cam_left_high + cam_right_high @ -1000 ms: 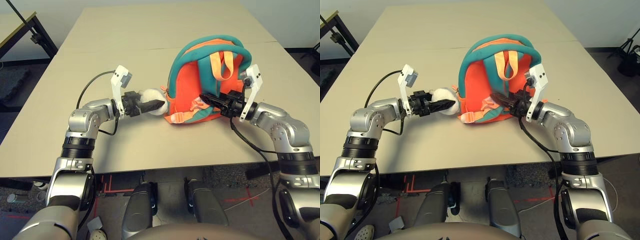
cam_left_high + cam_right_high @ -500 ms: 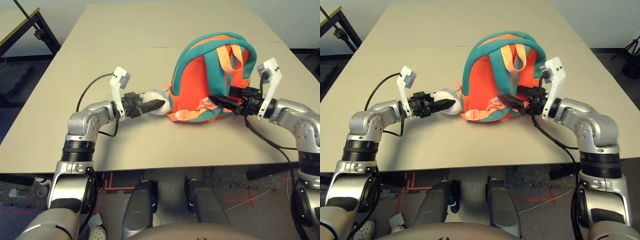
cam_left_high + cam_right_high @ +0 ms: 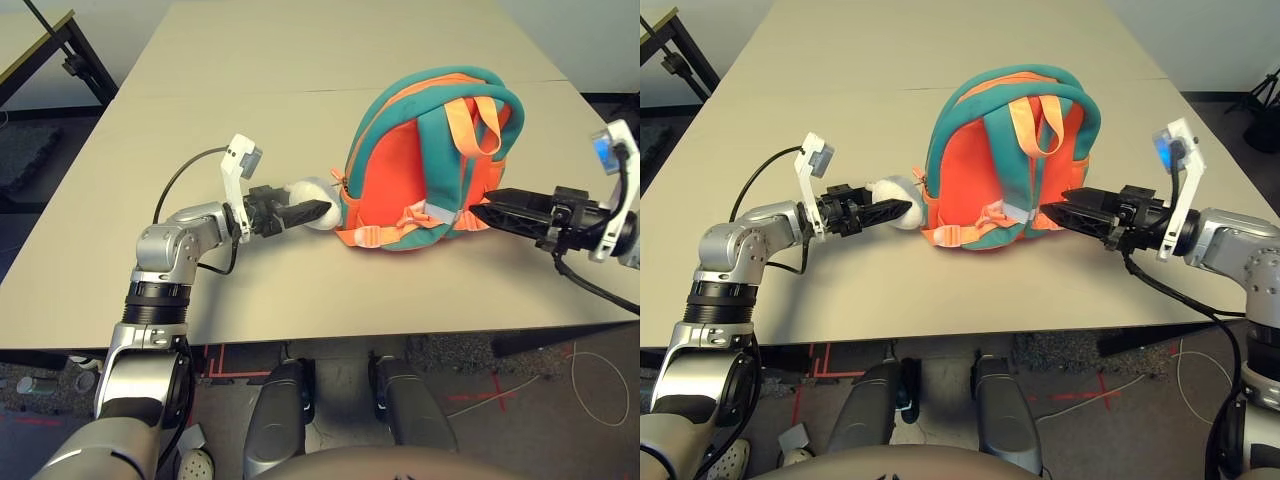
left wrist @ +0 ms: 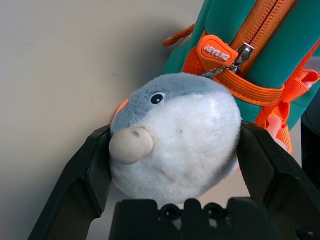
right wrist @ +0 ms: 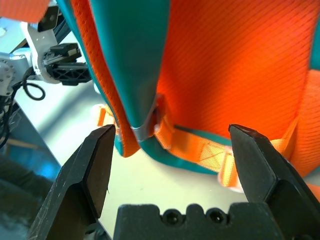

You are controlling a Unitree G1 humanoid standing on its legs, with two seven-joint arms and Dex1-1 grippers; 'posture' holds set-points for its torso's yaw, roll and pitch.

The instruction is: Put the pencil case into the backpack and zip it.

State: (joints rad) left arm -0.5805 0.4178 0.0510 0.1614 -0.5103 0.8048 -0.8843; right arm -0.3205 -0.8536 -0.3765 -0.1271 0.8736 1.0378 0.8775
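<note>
The orange backpack (image 3: 400,165) with teal trim stands upright mid-table, its light-orange straps (image 3: 462,120) facing me. A grey and white plush toy (image 4: 175,135) hangs at its left side beside an orange zipper pull (image 4: 216,50). My left gripper (image 3: 315,211) is shut on that toy, one black finger pressing each side. My right gripper (image 3: 487,210) is open just off the backpack's lower right corner, its fingers (image 5: 95,160) spread with nothing between them. The pencil case is out of view.
The beige table (image 3: 300,90) has a seam running across behind the backpack. Its front edge lies close below both arms. A dark metal frame (image 3: 70,60) stands off the table's far left corner.
My right gripper has let go of the backpack's lower strap area, opened and drawn back to the right. The backpack now stands more upright. My left gripper still holds the plush toy.
</note>
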